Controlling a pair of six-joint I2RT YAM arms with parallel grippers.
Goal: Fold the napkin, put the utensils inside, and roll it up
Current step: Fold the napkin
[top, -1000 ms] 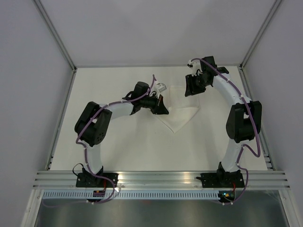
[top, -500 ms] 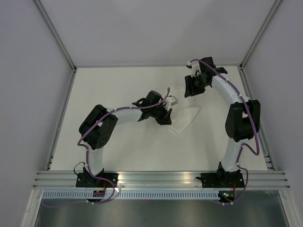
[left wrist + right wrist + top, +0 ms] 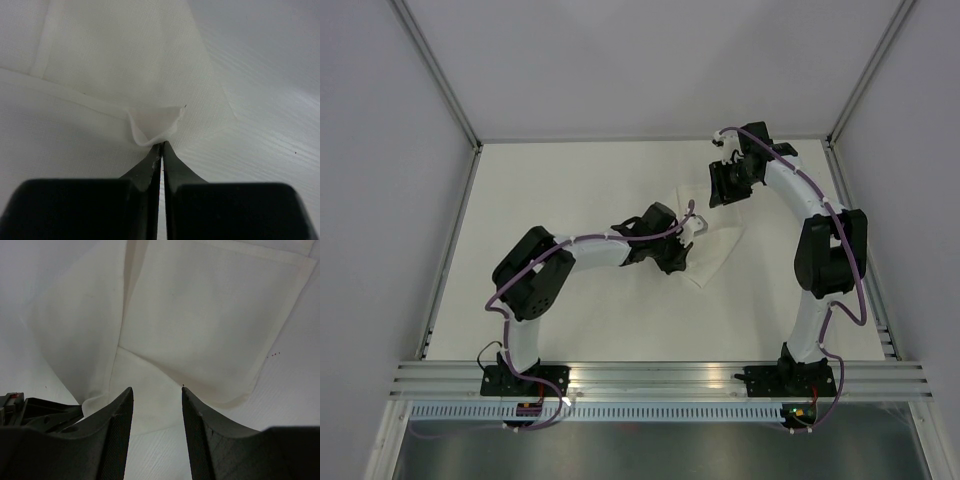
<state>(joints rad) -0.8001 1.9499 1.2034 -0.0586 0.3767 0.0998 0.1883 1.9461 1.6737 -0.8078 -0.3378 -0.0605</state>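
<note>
The white napkin (image 3: pixel 718 245) lies on the pale table, partly folded over itself, right of centre. My left gripper (image 3: pixel 680 262) is shut on one corner of it; in the left wrist view the pinched corner (image 3: pixel 152 131) curls up just beyond the closed gripper (image 3: pixel 161 144). My right gripper (image 3: pixel 721 190) is open and empty, hovering over the napkin's far edge. In the right wrist view the folded napkin layers (image 3: pixel 210 315) lie beyond the open gripper (image 3: pixel 156 388), and the left gripper (image 3: pixel 42 412) shows at lower left. The knife is not in view.
White walls enclose the table on three sides. Metal rails (image 3: pixel 660 375) run along the near edge by the arm bases. Bare tabletop (image 3: pixel 540 190) lies to the left of the napkin.
My left gripper has moved right and nearer, carrying the napkin corner over the cloth, so the napkin looks narrower. The right arm has barely moved.
</note>
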